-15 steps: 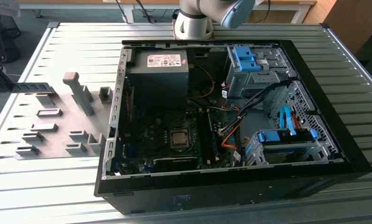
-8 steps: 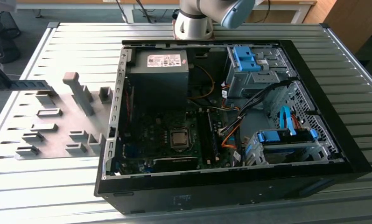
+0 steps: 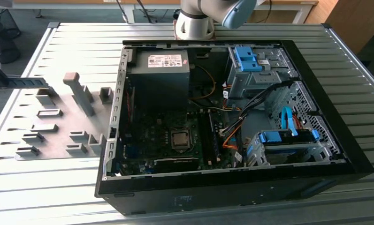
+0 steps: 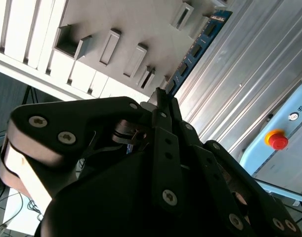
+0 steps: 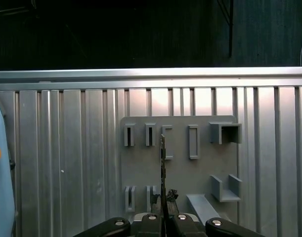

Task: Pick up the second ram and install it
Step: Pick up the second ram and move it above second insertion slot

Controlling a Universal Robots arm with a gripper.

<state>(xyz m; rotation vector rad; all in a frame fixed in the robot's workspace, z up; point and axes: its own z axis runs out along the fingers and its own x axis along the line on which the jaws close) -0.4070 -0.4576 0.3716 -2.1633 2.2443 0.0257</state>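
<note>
Gripper (image 4: 163,95) is closed on the second ram (image 4: 197,47). In the second wrist view the black fingers (image 4: 165,148) pinch one end of the blue stick. The rest juts out free, w/ a row of dark chips along it, above the grey fixture plate (image 4: 121,19). In the first wrist view the ram shows edge-on as a thin dark line (image 5: 162,158) coming out of the gripper (image 5: 164,197), w/ the plate (image 5: 200,168) and its slotted blocks behind. Can't tell how high it hangs over them.

Writing: the exterior view has a white label on the PSU (image 3: 166,61), print too small to read. The second wrist view has a red e-stop button (image 4: 277,139) on a pale blue housing (image 4: 289,163), w/ tiny marks nearby, also unreadable. An edge of that housing (image 5: 2,187) is in the first wrist view too.

The exterior view gives the wider layout. A black PC case (image 3: 237,199) lies open on the slatted metal table (image 3: 68,187). The plate (image 3: 61,129) is just beside the case at its 9 o'clock, and the arm base (image 3: 196,21) is at 12. Inside the case the PSU is at approx 11 o'clock and the mobo (image 3: 152,136) at approx 7. Blue drive latches sit at 1 (image 3: 246,58) and 4 o'clock (image 3: 287,137).
</note>
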